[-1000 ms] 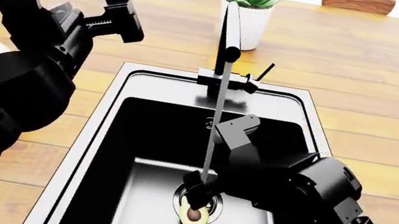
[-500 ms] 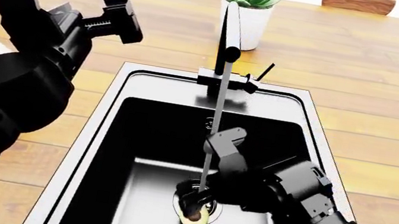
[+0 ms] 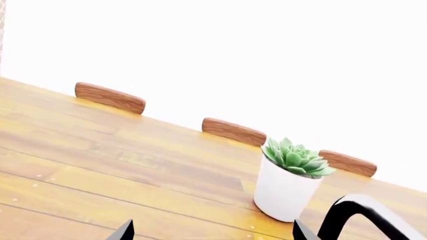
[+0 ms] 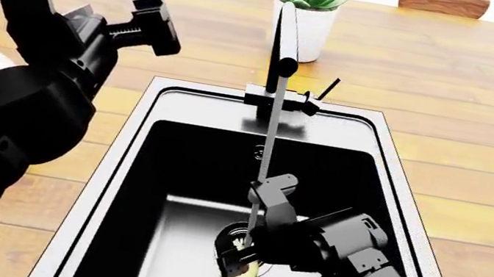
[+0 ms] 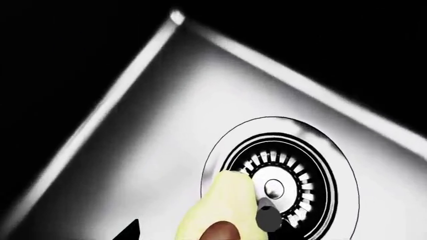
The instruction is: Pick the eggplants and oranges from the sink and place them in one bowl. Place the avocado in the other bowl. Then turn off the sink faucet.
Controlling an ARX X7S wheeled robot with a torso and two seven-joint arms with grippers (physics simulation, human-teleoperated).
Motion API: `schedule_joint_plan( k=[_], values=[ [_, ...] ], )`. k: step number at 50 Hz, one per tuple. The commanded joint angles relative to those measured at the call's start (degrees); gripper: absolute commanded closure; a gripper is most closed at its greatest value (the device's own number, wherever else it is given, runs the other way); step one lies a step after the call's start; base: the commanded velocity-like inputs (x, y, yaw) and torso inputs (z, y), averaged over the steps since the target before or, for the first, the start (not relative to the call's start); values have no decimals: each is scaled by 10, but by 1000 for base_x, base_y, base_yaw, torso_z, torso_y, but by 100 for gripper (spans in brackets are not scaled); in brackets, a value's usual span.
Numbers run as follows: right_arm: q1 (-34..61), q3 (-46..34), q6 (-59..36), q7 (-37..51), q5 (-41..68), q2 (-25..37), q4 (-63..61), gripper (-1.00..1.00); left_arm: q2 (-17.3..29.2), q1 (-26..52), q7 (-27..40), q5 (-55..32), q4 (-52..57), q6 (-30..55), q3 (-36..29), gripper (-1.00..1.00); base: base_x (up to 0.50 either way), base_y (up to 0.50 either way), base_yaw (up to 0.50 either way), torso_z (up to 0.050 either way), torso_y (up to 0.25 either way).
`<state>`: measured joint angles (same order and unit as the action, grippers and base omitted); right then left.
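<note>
One avocado [image 4: 243, 275] half lying on the sink [image 4: 125, 156] floor beside the drain [image 5: 280, 186], right claw [image 4: 235, 258] lowered right over it, fingers apart or closing impossible to tell. Farther back, water streaming from the faucet [image 4: 284, 48]; left claw [image 4: 151, 25] raised over the counter [image 4: 473, 92], state unclear.

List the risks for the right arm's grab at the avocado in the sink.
1. The avocado lies partly over the drain, so a push from the fingers may slide or tip it rather than trap it.
2. Water runs from the faucet right onto that spot, likely leaving the fruit slick.
3. In the head view the right gripper hides most of the avocado, and the wrist view shows only part of it, so aim is hard to judge.
</note>
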<state>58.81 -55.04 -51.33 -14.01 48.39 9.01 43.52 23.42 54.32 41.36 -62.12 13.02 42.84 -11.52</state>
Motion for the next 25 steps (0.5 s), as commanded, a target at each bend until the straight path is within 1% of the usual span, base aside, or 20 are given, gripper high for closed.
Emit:
schedule_joint_plan(
  k=[1,5,15,25],
  values=[
    [-8,-16,38,-36,-19,-26,71,-100,0,-2,-2,1,-2,-2,-3,-100,0,0,0,0,0],
    [-7,-17,44,-41,-21,-28,86,-100,0,-2,-2,2,-3,-3,-4,-100,0,0,0,0,0],
    [-22,-11,41,-26,-14,-14,77,-100,0,-6,-4,3,-3,-6,-8,-100,0,0,0,0,0],
    [-20,-21,65,-52,-27,-37,131,-100,1,-9,-5,3,-5,-9,-7,-100,0,0,0,0,0]
  ],
)
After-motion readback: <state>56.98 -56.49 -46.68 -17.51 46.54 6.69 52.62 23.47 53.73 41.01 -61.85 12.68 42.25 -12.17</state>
